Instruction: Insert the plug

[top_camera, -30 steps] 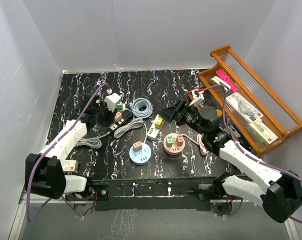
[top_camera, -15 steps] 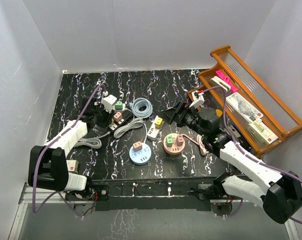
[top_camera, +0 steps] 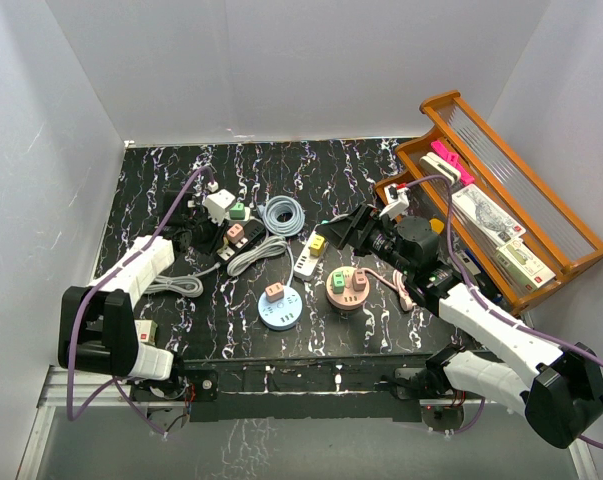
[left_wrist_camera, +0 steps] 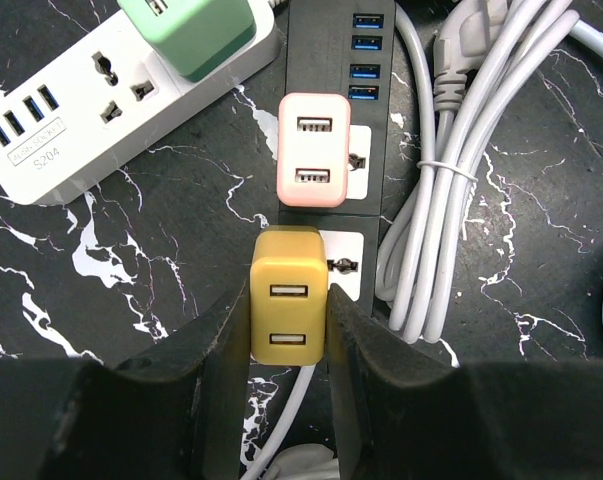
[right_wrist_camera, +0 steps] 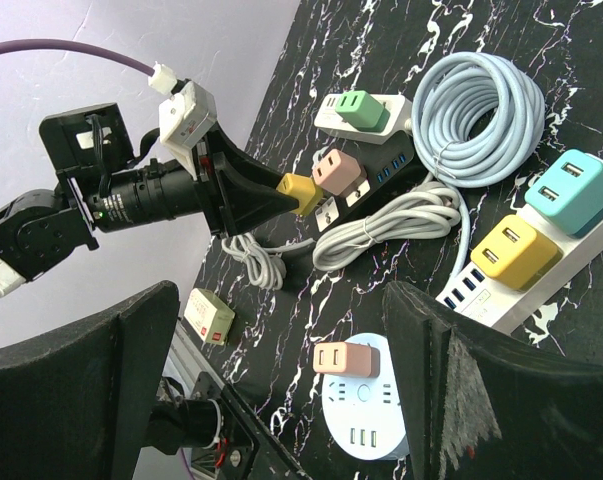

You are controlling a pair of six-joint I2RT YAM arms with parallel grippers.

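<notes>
Pinching yellow plug (left_wrist_camera: 287,305) in left claw (left_wrist_camera: 289,335) over black power strip (left_wrist_camera: 326,40), just beside its pink plug (left_wrist_camera: 314,150), with right claw (right_wrist_camera: 281,330) spread wide, apart from strip.

- My left gripper (left_wrist_camera: 289,335) reaches forward, low over the table, jaws pinched in and gripping.
- My right gripper (right_wrist_camera: 281,300) hovers, jaws spread wide.
</notes>
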